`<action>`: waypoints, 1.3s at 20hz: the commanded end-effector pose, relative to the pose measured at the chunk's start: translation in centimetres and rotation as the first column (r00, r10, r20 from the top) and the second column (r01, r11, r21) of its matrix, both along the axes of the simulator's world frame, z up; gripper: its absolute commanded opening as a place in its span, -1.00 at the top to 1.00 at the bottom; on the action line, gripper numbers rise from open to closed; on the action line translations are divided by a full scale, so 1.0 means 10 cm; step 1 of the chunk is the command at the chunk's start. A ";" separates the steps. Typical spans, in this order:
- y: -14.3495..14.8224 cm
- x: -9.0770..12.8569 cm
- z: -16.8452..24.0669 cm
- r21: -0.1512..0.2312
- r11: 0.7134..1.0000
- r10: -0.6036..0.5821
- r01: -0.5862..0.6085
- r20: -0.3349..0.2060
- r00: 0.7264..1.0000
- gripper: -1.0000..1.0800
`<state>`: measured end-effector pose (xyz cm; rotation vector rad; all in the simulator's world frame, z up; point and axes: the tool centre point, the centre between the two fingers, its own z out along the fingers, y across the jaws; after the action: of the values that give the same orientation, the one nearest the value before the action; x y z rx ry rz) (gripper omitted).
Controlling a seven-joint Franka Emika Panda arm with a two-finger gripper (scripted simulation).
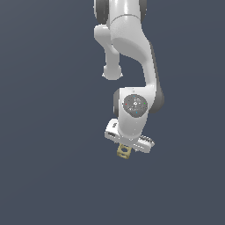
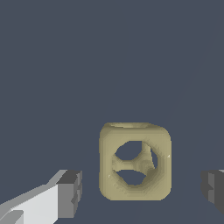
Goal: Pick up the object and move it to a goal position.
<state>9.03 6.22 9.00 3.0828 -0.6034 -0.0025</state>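
The object, a small tan-yellow block [image 2: 134, 162] with round holes through it, sits between my two fingers in the wrist view. A dark pad [image 2: 70, 192] stands on one side of it and the other pad [image 2: 213, 190] on the opposite side, each with a visible gap to the block. My gripper [image 2: 142, 192] is open around the block and does not touch it. In the exterior view the block [image 1: 125, 152] shows just under the white hand, with my gripper [image 1: 128, 146] right over it. The fingertips are hidden there.
The white arm [image 1: 132, 48] comes down from the top of the exterior view over a plain dark blue-grey surface [image 1: 48, 176]. No other objects or edges show.
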 end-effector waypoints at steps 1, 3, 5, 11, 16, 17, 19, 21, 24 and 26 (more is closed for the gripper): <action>0.00 0.02 -0.01 0.000 1.000 -0.007 0.007 0.002 1.000 -0.92; 0.00 0.01 -0.01 0.000 1.000 -0.003 0.003 0.000 1.000 -0.92; 0.00 0.01 -0.04 0.000 1.000 -0.003 0.003 0.000 1.000 -0.92; 0.00 0.00 -0.33 0.000 1.000 -0.006 0.006 0.001 1.000 -0.92; 0.00 0.00 -0.51 0.000 1.000 -0.007 0.007 0.002 1.000 -0.92; 0.01 0.01 -0.52 0.000 1.000 -0.007 0.007 0.002 1.000 -0.92; 0.01 0.01 -0.51 0.000 1.000 -0.007 0.007 0.002 1.000 -0.92; 0.01 0.01 -0.51 0.000 1.000 -0.007 0.007 0.002 1.000 1.00; 0.01 0.01 -0.51 0.000 1.000 -0.007 0.007 0.002 1.000 1.00; 0.01 0.01 -0.51 0.000 1.000 -0.007 0.007 0.002 1.000 1.00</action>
<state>9.21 6.25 4.00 3.0810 -0.6148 0.0016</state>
